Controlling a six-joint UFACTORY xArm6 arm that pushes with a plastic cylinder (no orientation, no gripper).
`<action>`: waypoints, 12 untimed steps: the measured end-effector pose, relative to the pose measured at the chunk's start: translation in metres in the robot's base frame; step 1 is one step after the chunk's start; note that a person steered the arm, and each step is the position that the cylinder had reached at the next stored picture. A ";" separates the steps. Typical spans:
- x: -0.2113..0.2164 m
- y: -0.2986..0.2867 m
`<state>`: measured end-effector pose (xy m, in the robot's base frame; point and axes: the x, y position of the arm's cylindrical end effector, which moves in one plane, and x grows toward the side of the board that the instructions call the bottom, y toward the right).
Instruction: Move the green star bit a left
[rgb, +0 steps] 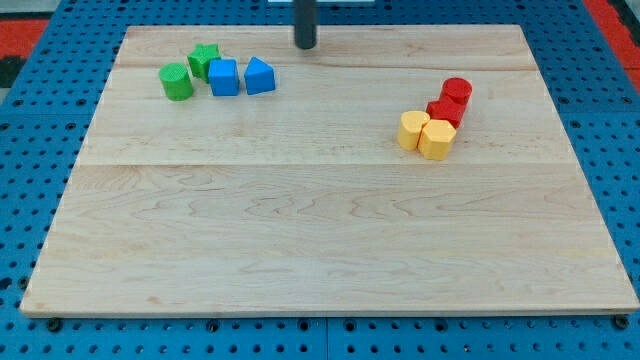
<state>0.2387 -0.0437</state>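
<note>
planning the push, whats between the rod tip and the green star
In the camera view, my tip is at the view's top, right of the green star block. The two blue blocks sit just below that line; otherwise bare wooden board.

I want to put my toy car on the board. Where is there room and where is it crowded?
The whole lower half of the wooden board is bare, and so is the middle between the two groups. Crowded: top left, where the green star, green cylinder and two blue blocks huddle, with my tip nearby, and the right, with red and yellow blocks.
</note>
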 end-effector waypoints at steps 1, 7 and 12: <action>0.005 -0.023; -0.007 -0.089; 0.023 -0.212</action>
